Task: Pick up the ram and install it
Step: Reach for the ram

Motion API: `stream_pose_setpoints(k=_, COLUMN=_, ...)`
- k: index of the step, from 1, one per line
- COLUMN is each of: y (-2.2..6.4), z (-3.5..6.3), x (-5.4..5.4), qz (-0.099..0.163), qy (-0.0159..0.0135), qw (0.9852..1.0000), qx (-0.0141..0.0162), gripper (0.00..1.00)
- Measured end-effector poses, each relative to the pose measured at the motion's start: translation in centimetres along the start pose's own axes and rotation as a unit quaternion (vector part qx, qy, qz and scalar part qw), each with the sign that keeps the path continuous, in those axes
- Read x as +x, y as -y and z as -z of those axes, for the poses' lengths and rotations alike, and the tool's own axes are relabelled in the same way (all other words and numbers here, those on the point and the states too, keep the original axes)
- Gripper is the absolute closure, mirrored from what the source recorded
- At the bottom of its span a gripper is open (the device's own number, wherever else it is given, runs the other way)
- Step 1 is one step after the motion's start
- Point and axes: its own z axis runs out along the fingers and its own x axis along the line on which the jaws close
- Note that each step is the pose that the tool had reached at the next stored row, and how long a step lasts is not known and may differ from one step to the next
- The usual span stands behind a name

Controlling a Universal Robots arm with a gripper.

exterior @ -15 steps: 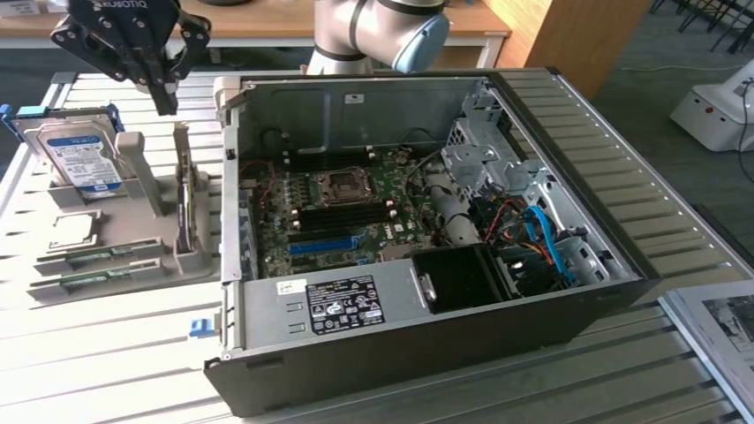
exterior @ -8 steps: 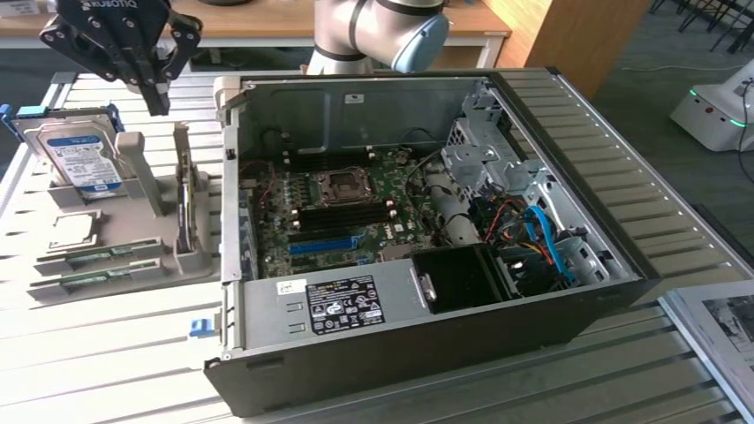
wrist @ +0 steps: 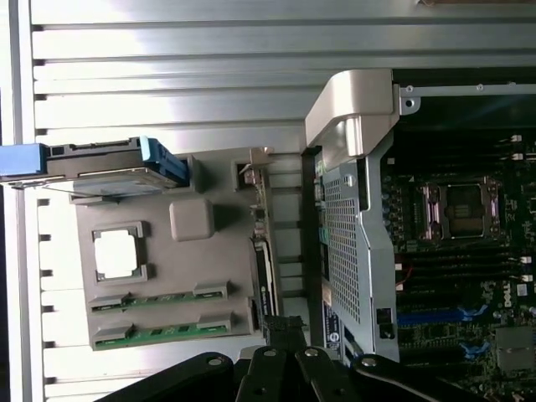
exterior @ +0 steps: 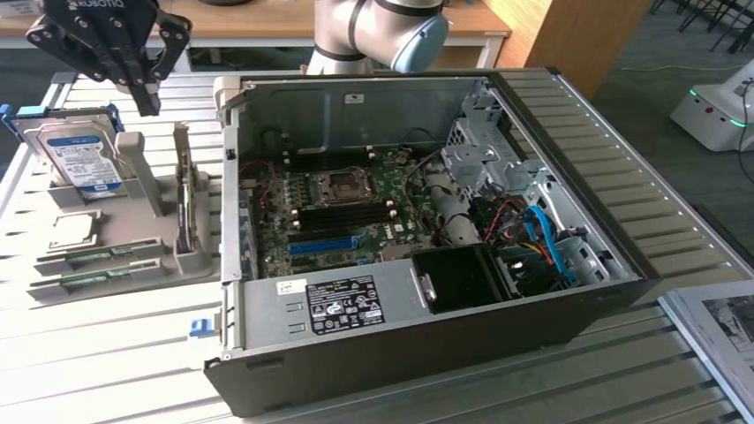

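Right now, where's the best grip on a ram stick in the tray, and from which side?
Pinch the ram mid-length, across its thin faces, between the end clips. Come from straight above: it seems to stand on edge in the tray, long upper edge exposed, flat faces mostly hidden.

Slatted metal table point(exterior: 106, 353); wooden desk point(exterior: 260, 22) behind; dark floor point(exterior: 707, 185) at exterior view's right.
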Motion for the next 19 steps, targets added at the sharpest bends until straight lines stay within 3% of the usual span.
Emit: stream_pose_setpoints(k=19, y=0.12, z=0.09, x=1.9, qz=0.000, qy=0.0000, qw=1.0000, qx=0.0000, gripper=0.90)
